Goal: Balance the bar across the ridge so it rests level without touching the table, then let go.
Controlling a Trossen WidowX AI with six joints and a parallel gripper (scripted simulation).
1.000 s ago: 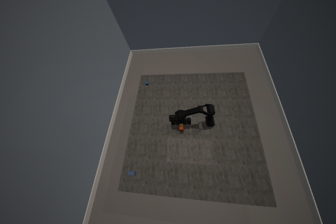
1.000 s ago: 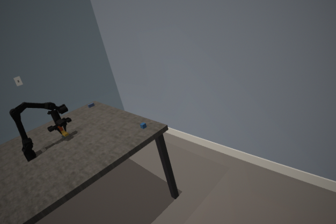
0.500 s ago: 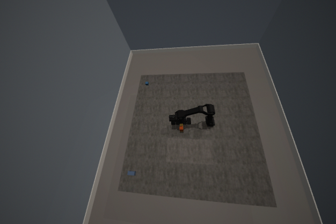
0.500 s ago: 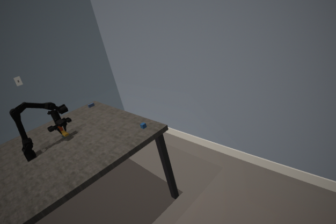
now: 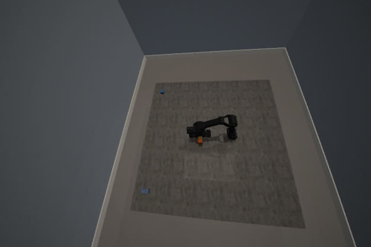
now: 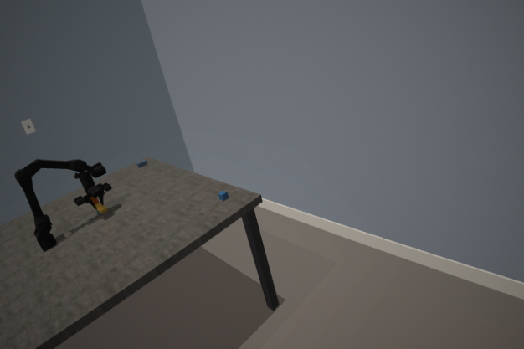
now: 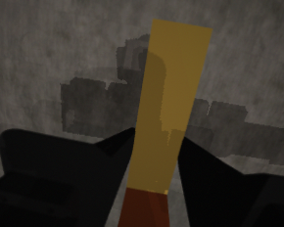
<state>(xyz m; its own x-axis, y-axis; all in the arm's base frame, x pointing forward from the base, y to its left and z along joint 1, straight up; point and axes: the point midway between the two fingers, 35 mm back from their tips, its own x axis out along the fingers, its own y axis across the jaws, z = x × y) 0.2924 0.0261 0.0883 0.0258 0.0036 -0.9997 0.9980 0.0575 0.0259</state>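
The bar, with a yellow part and an orange-red part, is between the fingers of my gripper. The gripper is shut on the bar's yellow part. In the wrist view the yellow end points up the picture, and the red end is cut off at the bottom. In the exterior view the bar slopes down towards its yellow end, low over the table; I cannot tell if it touches. No ridge shape is clear. A blue oblong block may be the ridge; it lies far from the gripper.
A small blue cube sits near a table corner, well away from the gripper. The table ends just past both blue things. The arm's base stands to the right of the gripper in the top view.
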